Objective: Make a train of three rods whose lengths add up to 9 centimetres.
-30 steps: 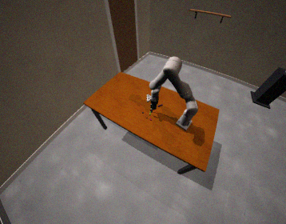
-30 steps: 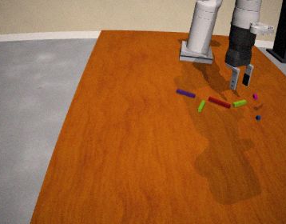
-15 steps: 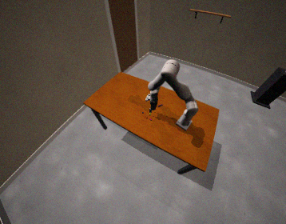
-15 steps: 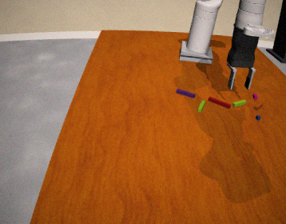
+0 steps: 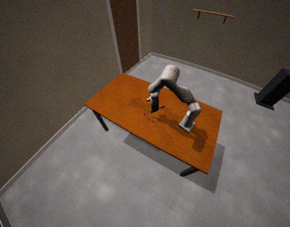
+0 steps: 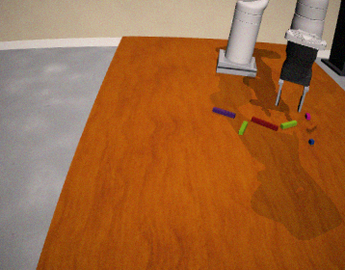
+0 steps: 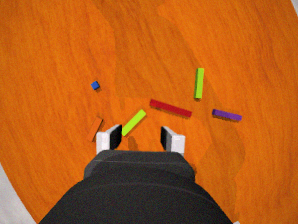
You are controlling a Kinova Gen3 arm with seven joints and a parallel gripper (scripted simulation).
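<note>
Wooden table [image 5: 116, 97] [image 6: 138, 145] [image 7: 50, 40]: no train laid. Purple rod [image 5: 162, 107] [image 6: 224, 113] [image 7: 227, 115], magenta rod [image 5: 152, 121] [image 6: 307, 117] and blue rod [image 5: 145, 114] [image 6: 311, 142] [image 7: 95, 85], judged suitable, are scattered around red rod [image 6: 264, 123] [image 7: 170, 108]; claw [image 5: 152, 113] [image 6: 289, 107] [image 7: 141, 133] spread, unloaded.

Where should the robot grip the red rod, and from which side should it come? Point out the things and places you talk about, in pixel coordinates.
I would grip the red rod [image 6: 264, 123] [image 7: 170, 108] at its middle, coming from straight above. It lies flat, so its top is open to the pincer [image 6: 289, 108] [image 7: 141, 137]. Because it is long and thin, the fingers should close across its narrow width, on the two long sides. Its ends have lime rods near them, so the middle looks safer.
</note>
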